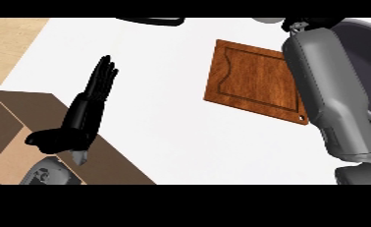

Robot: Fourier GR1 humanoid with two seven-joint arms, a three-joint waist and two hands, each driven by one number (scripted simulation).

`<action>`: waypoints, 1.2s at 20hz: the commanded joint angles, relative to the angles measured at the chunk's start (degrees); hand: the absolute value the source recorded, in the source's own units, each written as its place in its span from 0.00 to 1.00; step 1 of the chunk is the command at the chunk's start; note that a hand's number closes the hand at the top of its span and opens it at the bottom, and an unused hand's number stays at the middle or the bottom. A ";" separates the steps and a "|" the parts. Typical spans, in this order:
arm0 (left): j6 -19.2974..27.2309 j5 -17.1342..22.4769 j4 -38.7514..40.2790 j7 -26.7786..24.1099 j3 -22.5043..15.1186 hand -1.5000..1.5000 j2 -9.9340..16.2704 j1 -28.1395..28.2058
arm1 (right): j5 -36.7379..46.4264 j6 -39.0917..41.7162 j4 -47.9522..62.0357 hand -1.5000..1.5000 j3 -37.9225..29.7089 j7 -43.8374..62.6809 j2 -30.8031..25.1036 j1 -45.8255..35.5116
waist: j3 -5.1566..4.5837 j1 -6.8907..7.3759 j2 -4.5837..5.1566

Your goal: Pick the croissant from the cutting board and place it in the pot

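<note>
The brown wooden cutting board (253, 81) lies tilted on the white counter (167, 113), right of centre, and its visible face is bare. No croissant shows anywhere. The dark pot peeks out behind my right forearm at the upper right. My left hand (91, 98) rests open at the left with straight fingers pointing up, well apart from the board. My right forearm (330, 93) runs up the right side and covers the board's right edge. Of the right hand (313, 23), only a black sliver shows at the top edge.
A light wooden surface (18, 37) borders the counter at the upper left. Brown panels (109, 162) fill the lower left corner under my left forearm.
</note>
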 commanded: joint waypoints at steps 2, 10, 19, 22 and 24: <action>3.34 -0.73 1.97 0.49 -0.88 0.50 -3.38 0.83 | 6.44 -1.60 7.60 1.00 -1.63 13.06 0.44 -6.02 | -0.39 -2.21 -0.16; 4.27 -0.68 1.52 -0.39 -0.58 0.50 -2.87 3.29 | 10.83 -1.73 14.35 1.00 -6.60 16.61 -0.70 -10.55 | -0.31 -4.39 -1.06; 4.86 0.21 0.83 -1.25 0.32 0.50 -2.84 5.56 | 13.22 -7.96 18.02 1.00 -11.83 14.85 -4.03 -6.24 | -0.25 -6.36 -1.48; 3.95 0.79 2.48 -2.46 2.34 0.50 -1.48 5.54 | 11.27 -10.68 17.33 1.00 -14.49 10.61 -5.45 -3.23 | -0.25 -7.84 -1.89; 3.93 0.72 1.65 -2.79 2.29 0.50 -1.74 5.37 | 9.27 -9.80 18.18 1.00 -17.17 7.64 -7.80 -4.94 | -0.25 -7.65 -1.86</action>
